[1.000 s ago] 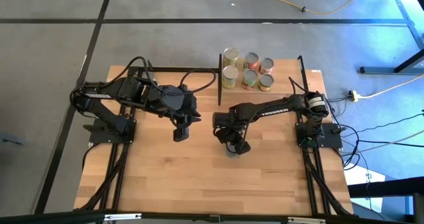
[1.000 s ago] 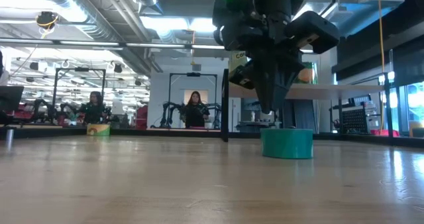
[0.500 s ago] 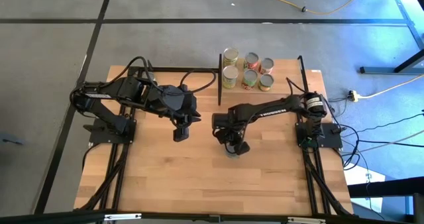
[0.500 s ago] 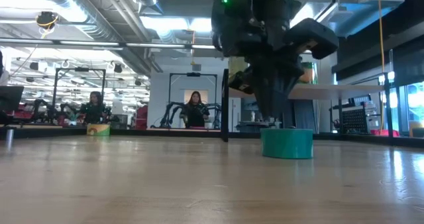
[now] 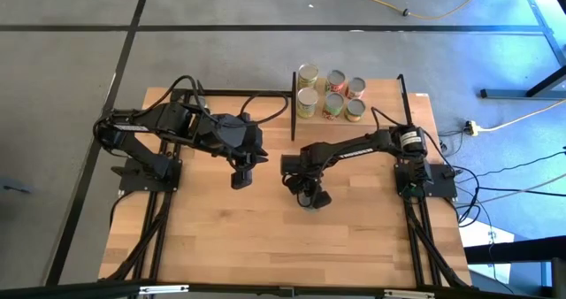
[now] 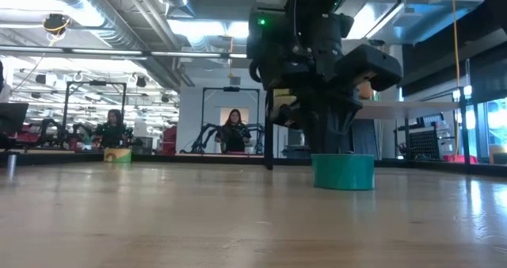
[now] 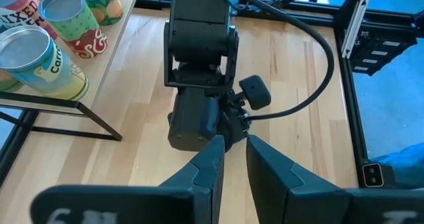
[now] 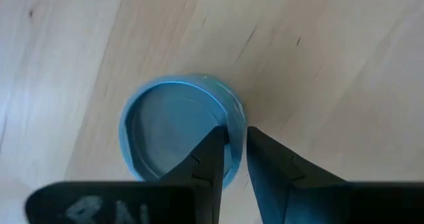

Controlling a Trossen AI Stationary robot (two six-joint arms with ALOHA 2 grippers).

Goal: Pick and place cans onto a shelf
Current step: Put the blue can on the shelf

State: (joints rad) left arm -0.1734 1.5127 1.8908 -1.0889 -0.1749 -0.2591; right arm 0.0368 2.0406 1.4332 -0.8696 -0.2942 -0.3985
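Behind your table (image 5: 221, 237), people sit in the room. Your teal can (image 6: 343, 171) stands mid-table, with the right gripper (image 8: 230, 159) directly above it, fingers narrow, holding nothing. Left gripper (image 5: 240, 177) hovers nearby, fingers narrow. Six cans (image 5: 329, 94) fill the shelf (image 5: 376, 91).

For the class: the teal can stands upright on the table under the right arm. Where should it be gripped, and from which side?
Probably grip the teal can by its rim, one finger inside and one outside, coming straight down from above. It stands upright on the table, nothing crowds it, and the right end effector hovers over its rim.
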